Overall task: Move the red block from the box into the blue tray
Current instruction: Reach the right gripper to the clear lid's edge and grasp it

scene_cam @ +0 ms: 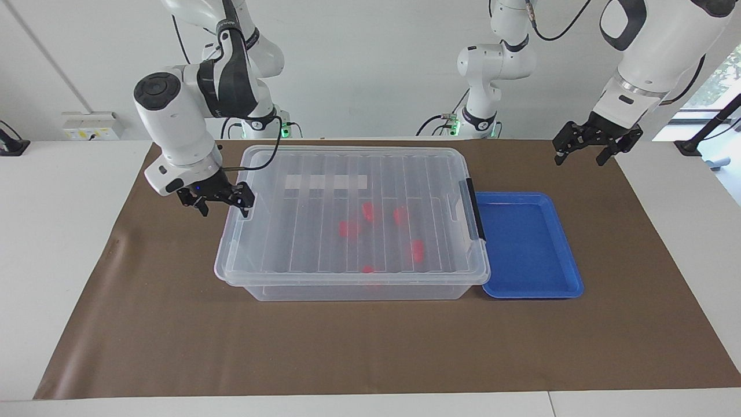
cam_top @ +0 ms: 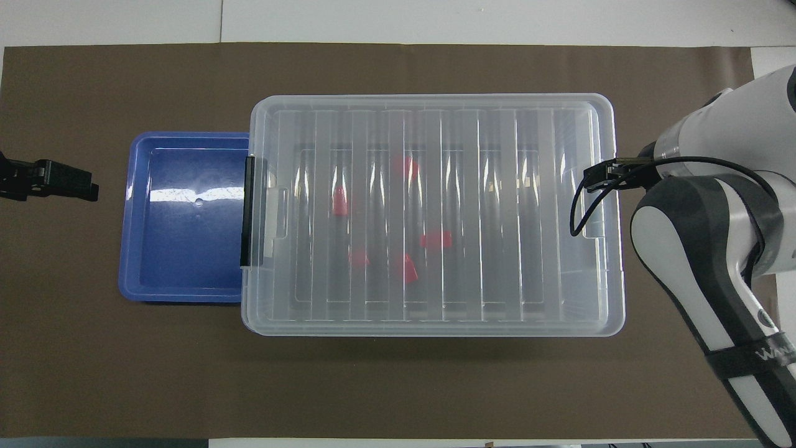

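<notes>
Facing view: right gripper (scene_cam: 223, 202) jaws wide over box (scene_cam: 353, 231) end, left gripper (scene_cam: 596, 147) likewise, waiting.

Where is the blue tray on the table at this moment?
The blue tray lies on the brown mat, right beside the box, at the box's black-clip end, toward the left arm's end of the table. Nothing lies in it.

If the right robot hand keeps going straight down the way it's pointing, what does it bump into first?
Probably the box. The right hand points down, open, over the rim of the lid at the right arm's end, so it would likely meet that edge first, though depth is hard to judge.
</notes>
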You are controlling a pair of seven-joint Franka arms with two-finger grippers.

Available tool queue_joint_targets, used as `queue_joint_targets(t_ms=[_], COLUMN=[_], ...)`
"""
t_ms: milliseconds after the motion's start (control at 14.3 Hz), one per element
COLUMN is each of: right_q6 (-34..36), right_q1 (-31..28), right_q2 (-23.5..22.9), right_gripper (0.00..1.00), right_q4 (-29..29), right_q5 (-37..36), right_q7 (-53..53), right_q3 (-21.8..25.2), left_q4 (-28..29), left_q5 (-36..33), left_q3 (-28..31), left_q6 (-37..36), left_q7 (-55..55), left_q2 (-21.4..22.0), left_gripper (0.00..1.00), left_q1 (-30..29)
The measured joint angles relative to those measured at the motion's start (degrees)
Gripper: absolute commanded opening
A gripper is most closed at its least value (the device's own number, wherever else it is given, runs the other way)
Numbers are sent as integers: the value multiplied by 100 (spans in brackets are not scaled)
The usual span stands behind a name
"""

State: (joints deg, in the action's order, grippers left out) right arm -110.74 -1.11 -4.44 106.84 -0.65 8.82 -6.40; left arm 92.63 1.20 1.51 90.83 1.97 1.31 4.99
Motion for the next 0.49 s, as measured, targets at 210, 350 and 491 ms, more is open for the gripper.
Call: queue_joint_targets(t_ms=[210, 350, 491], right_q6=[0, -1, -89], right_q1=[-38, -101, -159], right_q2=[0, 1, 14], right_gripper=[100, 100, 100], right_q4=[132, 221, 283], right_q5=[0, 0, 1], right_q7=[-12, -19, -87], right_q3=[-1, -1, -1], left_q4=[0, 0, 0], left_q5=[0, 0, 0], left_q3=[0, -2, -2], left_q6=[-6, -21, -21], left_q7=[0, 0, 0], left_q2=[0, 0, 0], left_gripper=[100, 100, 100], left_q1=[0, 11, 27])
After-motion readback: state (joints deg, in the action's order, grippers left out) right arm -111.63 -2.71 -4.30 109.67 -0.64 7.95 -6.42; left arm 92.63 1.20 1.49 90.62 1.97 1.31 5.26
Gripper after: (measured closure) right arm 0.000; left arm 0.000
